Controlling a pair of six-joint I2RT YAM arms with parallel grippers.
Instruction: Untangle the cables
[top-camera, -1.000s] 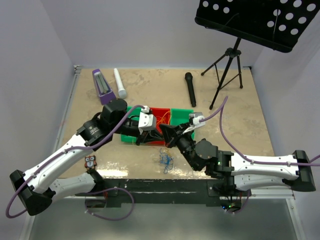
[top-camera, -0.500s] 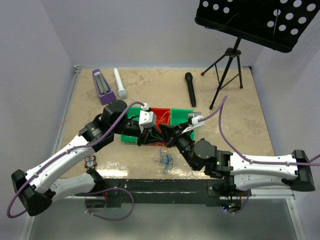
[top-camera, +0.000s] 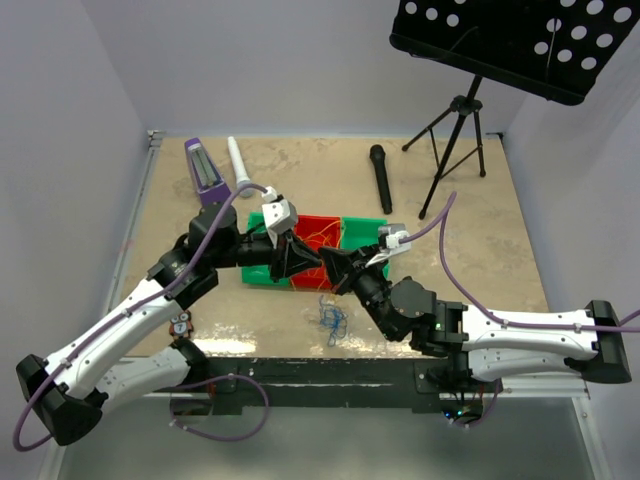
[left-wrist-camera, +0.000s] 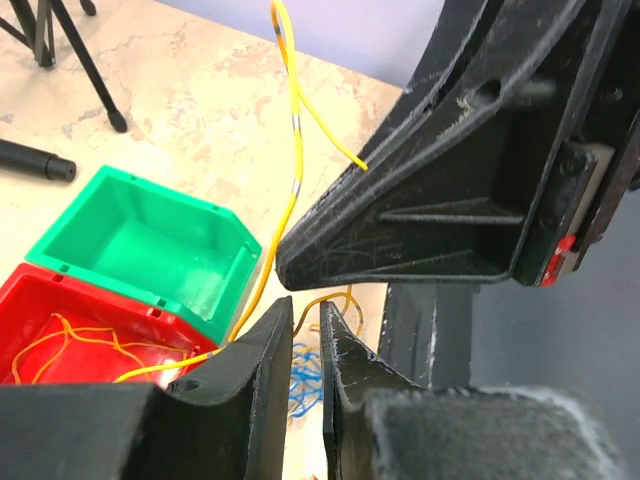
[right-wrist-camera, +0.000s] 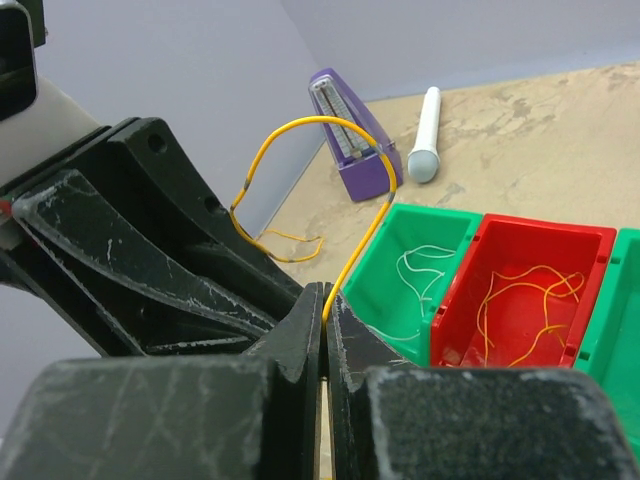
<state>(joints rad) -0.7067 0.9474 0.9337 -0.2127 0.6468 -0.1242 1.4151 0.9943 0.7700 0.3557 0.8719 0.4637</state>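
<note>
Pinching the yellow cable between right gripper jaws at centre of the right wrist view. Holding left gripper jaws a narrow slit apart at bottom centre of the left wrist view, a yellow wire visible between. Blue tangle on table, lower centre of top view; yellow strands in red bin, white strands in green bin.

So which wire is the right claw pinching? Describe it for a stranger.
Find the red bin. By its near edge, the right gripper is shut on a yellow wire. It alone arches through the air; the bin's yellow strands and the blue tangle lie flat.
</note>
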